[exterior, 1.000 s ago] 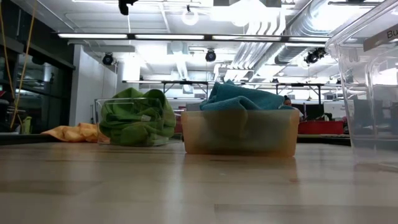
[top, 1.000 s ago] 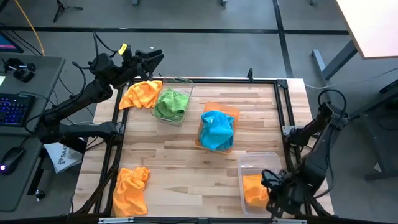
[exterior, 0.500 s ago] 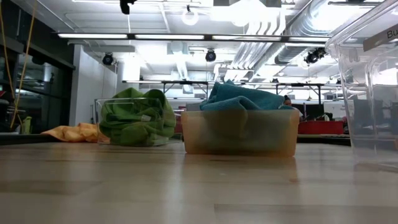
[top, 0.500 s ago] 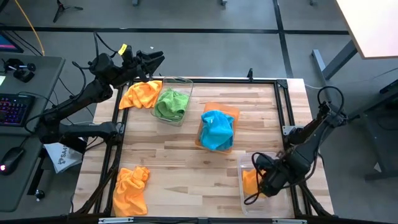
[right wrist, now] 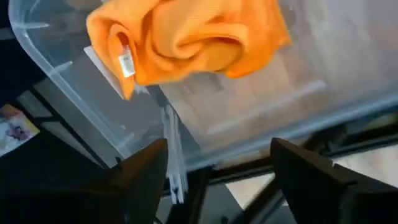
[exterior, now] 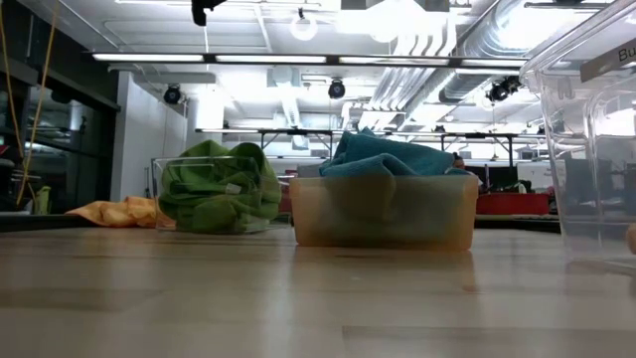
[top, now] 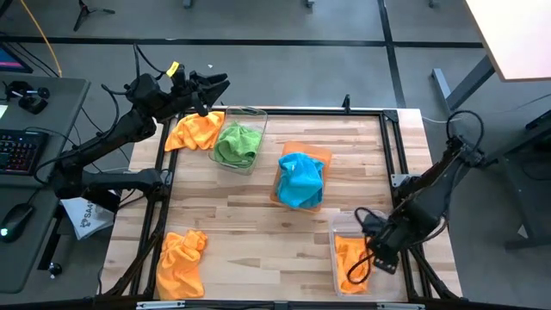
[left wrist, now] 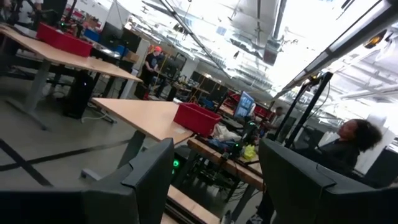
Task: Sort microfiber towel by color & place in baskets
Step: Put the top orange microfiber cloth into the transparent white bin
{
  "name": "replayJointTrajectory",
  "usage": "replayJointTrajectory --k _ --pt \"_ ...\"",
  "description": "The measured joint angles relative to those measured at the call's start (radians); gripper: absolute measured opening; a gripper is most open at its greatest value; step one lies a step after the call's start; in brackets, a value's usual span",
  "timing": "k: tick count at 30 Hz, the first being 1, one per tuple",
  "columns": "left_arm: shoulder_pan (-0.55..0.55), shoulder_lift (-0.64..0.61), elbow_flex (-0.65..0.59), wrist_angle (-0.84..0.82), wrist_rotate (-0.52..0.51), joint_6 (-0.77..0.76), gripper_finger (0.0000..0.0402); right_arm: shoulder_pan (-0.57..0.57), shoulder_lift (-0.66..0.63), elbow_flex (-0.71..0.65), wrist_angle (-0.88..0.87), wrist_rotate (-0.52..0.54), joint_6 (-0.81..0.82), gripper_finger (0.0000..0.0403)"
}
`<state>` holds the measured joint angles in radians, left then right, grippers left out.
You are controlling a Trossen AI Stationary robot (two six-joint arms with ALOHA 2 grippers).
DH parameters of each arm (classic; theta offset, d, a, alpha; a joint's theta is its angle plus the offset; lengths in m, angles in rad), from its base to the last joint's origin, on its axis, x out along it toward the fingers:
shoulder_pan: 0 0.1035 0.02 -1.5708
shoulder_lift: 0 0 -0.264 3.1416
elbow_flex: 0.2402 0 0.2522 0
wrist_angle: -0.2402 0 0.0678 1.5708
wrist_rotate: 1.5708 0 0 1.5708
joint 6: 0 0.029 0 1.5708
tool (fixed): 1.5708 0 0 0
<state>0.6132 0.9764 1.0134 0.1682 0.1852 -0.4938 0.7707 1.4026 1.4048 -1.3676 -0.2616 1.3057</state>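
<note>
An orange towel (top: 350,260) (right wrist: 186,38) lies crumpled on the floor of the clear basket (top: 337,226) at the near right. My right gripper (top: 379,250) (right wrist: 217,180) hangs open just above that basket's right side, touching nothing. A green towel (top: 238,143) fills the clear basket (exterior: 159,189) at the far left. A blue towel (top: 301,178) is heaped in the orange basket (top: 297,150) mid-table. Loose orange towels lie at the far left (top: 195,130) and near left (top: 181,263). My left gripper (top: 215,86) (left wrist: 214,180) waits open above the far left towel.
A black frame rail (top: 389,146) runs round the table top. A desk with a keyboard (top: 19,151) stands off the left edge. Bare wood lies between the orange basket and the near edge (top: 258,250). A person (left wrist: 351,146) sits in the room beyond.
My right gripper has let go of the orange towel, which has dropped and spread out on the floor of the near right basket. The gripper has shifted a little toward the table's far edge.
</note>
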Motion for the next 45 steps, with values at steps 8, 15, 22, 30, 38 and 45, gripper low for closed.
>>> replayJointTrajectory --k 8,15,22,30,38,45 --pt "0.000 0.000 0.001 -0.195 0.013 0.071 0.0222 -0.086 -0.179 0.000 -0.012 0.663 0.118 0.0284" --pt "0.040 0.032 0.001 -0.719 -0.339 0.214 0.0222 -0.364 -0.234 0.000 -0.098 0.966 0.169 0.0284" --pt "0.252 0.291 0.002 -0.925 -0.290 0.263 0.0222 -0.694 -0.224 0.000 -0.059 0.845 -0.094 0.0284" --pt "0.374 0.603 0.000 -0.902 -0.388 0.296 0.0222 -0.867 -0.225 0.000 0.140 0.732 -0.240 0.0284" --pt "0.447 0.669 0.005 -0.821 -0.389 0.209 0.0221 -0.876 -0.224 0.000 0.178 0.713 -0.251 0.0284" --pt "0.483 0.660 0.006 -0.813 -0.457 0.212 0.0207 -0.876 -0.224 0.000 0.176 0.664 -0.366 0.0284"
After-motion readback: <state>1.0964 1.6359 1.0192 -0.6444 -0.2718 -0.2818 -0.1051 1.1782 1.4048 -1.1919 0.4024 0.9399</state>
